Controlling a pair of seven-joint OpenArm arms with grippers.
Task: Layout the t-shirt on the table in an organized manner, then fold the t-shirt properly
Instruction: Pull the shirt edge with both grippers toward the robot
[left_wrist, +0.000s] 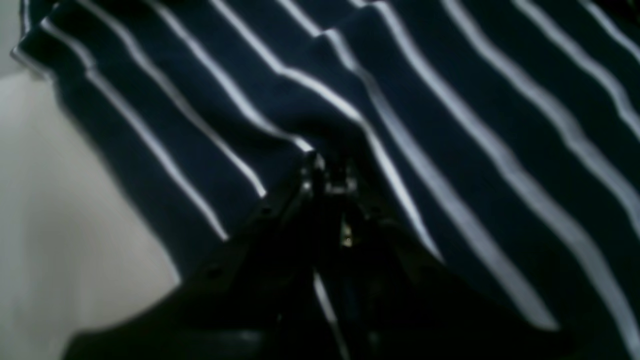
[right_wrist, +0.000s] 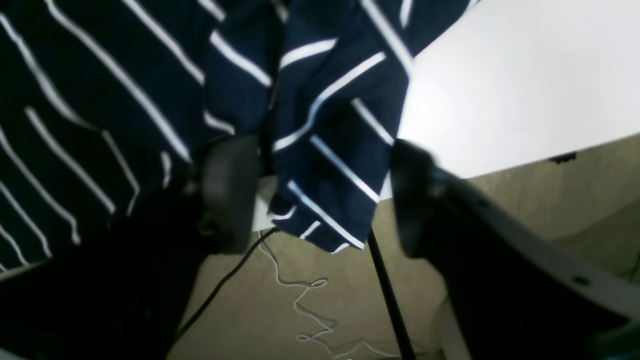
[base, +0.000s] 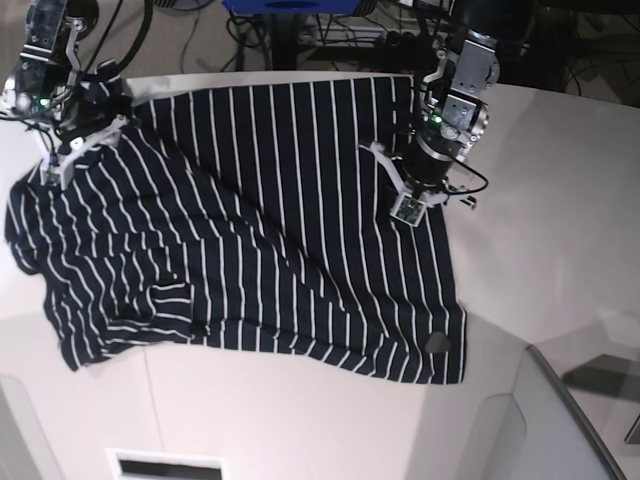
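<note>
Two arms on the t-shirt (base: 260, 220), which lies spread but skewed across the table (base: 560, 200), rumpled along the left edge w/ a sleeve bunched near the front-left.

Left gripper (left_wrist: 325, 165), at the far-right part of the shirt in base view, is clamped tight w/ a pinch of striped cloth drawn up into the tips; wrist view shows folds converging there. Right gripper (right_wrist: 320, 195), at the far-left corner of the table, has its jaws well apart. A flap of cloth hangs between the pads (right_wrist: 230, 190) past the table edge, apparently loose, not gripped.

Step in hand, as I read it: layout, squaring the top of the shirt at the far edge.

To do it well:
- Right side needs a fresh grip or a clean retreat. If regripping, take the hem/shoulder edge, not a mid-panel bunch, else wrinkles get dragged in.
- Keep left pinch firm as anchor; pull apart along the far edge so stripes run straight.
- Get the overhanging flap back onto the tabletop first.
- Smooth the front-left sleeve before any fold.
</note>
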